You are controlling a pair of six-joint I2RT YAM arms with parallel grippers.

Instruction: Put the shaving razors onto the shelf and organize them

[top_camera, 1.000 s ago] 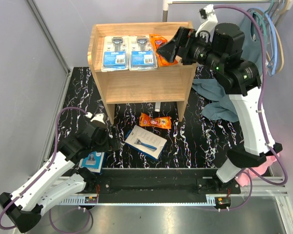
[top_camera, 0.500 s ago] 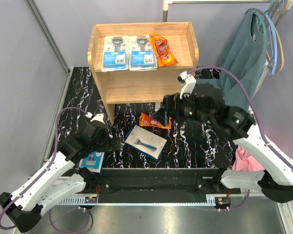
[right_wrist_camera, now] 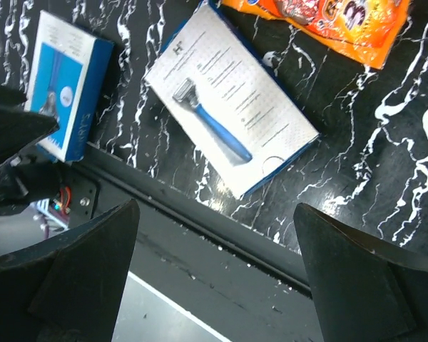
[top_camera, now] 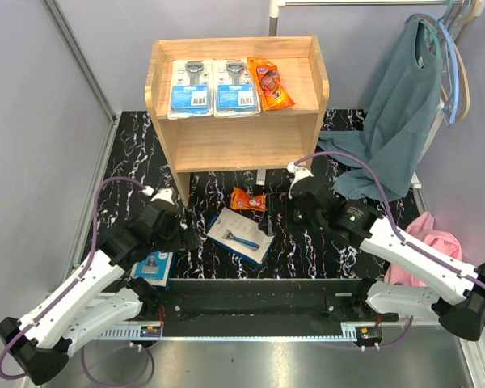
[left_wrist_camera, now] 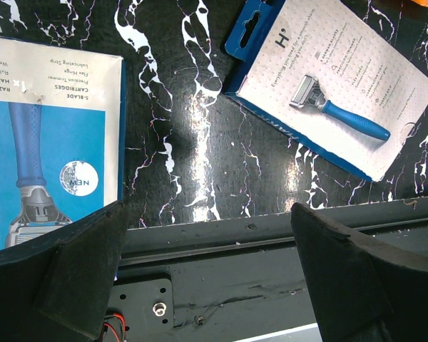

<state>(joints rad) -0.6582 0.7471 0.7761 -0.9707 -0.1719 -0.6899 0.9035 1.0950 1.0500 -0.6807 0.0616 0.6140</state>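
The pale wood shelf (top_camera: 236, 137) stands at the back. Two blue-card blister packs (top_camera: 189, 89) (top_camera: 234, 86) and an orange packet (top_camera: 271, 83) lie side by side on its top tier. On the black marbled table lie a second orange packet (top_camera: 248, 200) (right_wrist_camera: 328, 21), a white-and-blue flat box (top_camera: 241, 236) (left_wrist_camera: 335, 92) (right_wrist_camera: 228, 107) and a second box (top_camera: 153, 265) (left_wrist_camera: 50, 142) (right_wrist_camera: 64, 85). My left gripper (top_camera: 176, 234) (left_wrist_camera: 214, 285) is open and empty, between the two boxes. My right gripper (top_camera: 295, 212) (right_wrist_camera: 217, 285) is open and empty, low beside the table's orange packet.
A teal cloth (top_camera: 404, 105) hangs from hangers at the back right and drapes to the table. A pink cloth (top_camera: 436, 242) lies at the right edge. A black rail (top_camera: 259, 295) runs along the near edge. Grey walls close in the left and back.
My right arm has pulled back from the shelf's top tier, leaving the orange packet there, and dropped low over the table by the second orange packet. The left arm has not moved.
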